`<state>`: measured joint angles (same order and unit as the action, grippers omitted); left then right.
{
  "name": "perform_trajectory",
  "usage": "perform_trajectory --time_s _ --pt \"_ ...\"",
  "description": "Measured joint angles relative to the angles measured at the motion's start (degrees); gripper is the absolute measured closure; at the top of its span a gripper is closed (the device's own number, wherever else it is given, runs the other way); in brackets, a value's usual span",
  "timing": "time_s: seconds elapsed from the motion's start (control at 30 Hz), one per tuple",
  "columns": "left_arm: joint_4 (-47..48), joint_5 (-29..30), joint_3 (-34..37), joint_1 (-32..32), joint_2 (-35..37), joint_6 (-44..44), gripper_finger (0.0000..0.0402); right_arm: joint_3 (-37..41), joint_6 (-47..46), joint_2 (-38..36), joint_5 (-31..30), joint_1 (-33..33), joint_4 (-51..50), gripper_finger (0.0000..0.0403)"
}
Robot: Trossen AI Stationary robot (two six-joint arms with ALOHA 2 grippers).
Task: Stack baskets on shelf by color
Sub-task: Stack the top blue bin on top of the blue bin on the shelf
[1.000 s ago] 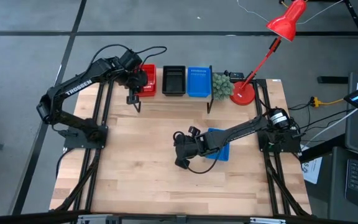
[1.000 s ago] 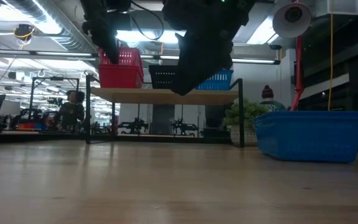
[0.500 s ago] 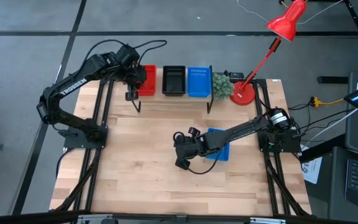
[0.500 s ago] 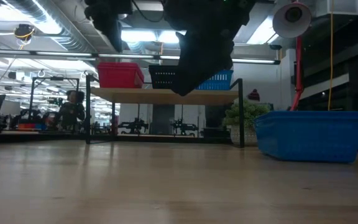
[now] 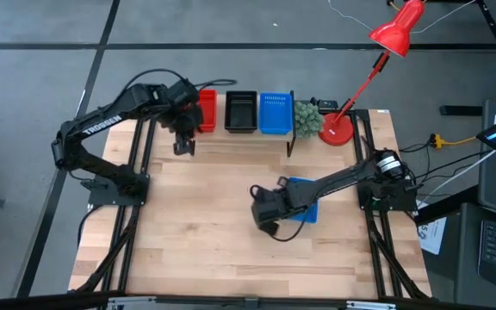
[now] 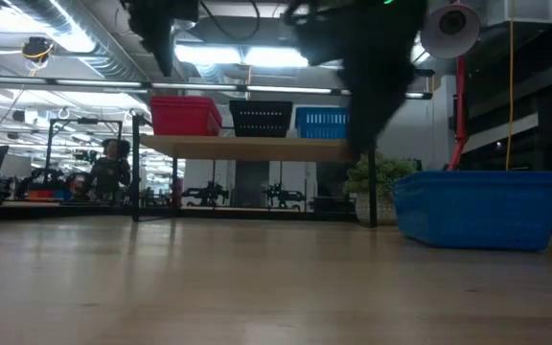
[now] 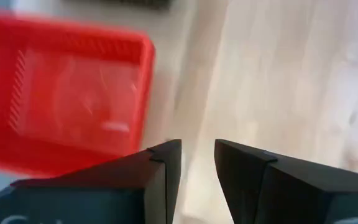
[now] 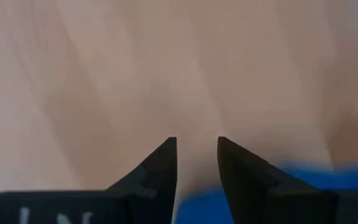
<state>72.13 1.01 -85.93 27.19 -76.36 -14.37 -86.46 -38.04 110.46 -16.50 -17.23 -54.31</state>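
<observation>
Three basket stacks are sitting side by side on the shelf (image 5: pixel 239 138) at the far edge of the desk (image 5: pixel 196 224): the red baskets (image 5: pixel 205 110) at the left, the black baskets (image 5: pixel 241 112) in the middle, the blue baskets (image 5: pixel 275 113) at the right, sorted by colour as the task asks. One loose blue basket (image 5: pixel 304 200) is lying well apart on the desk's right half, probably the next to go on the blue stack. The left pincer (image 5: pixel 182 142) is hanging just beside the red stack, gripping nothing, its fingers (image 7: pixel 160 168) nearly together. The right pincer (image 5: pixel 263 207) is hovering above the desk just left of the loose blue basket, likewise empty with only a narrow gap. The desk is pale wood planking. Beyond it a red lamp (image 5: pixel 399 27) and a small green plant (image 5: pixel 307 118) are standing at the far right, and a workshop is showing behind.
</observation>
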Motion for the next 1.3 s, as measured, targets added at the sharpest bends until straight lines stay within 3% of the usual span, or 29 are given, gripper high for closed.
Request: perform_trajectory --time_s 0.13,0.4,0.53,0.77,1.0,1.3 --pt "3.45 0.77 0.02 -2.25 0.39 6.35 0.0314 -1.47 -2.06 -2.84 4.02 -2.16 -7.72 0.0289" --pt "4.60 5.99 0.15 -9.90 3.12 16.01 0.0314 1.03 -8.67 -7.21 2.78 -10.00 -13.68 0.0289" --pt "4.98 7.78 0.06 -16.02 5.09 23.10 0.0314 5.75 -11.40 -7.11 4.97 -13.67 -14.06 0.0289" --pt "5.86 16.72 1.60 -29.27 7.36 36.37 0.0315 9.12 -12.95 -7.07 3.64 -17.10 -12.22 0.0289" --pt "4.91 21.86 9.84 -41.04 9.10 45.27 0.0315 9.27 -8.86 -7.06 -2.82 -17.06 -13.13 0.0289" --pt "-1.14 22.13 23.17 -52.64 9.36 54.17 0.0315 9.29 2.77 -7.09 4.61 -12.39 -12.95 0.0289"
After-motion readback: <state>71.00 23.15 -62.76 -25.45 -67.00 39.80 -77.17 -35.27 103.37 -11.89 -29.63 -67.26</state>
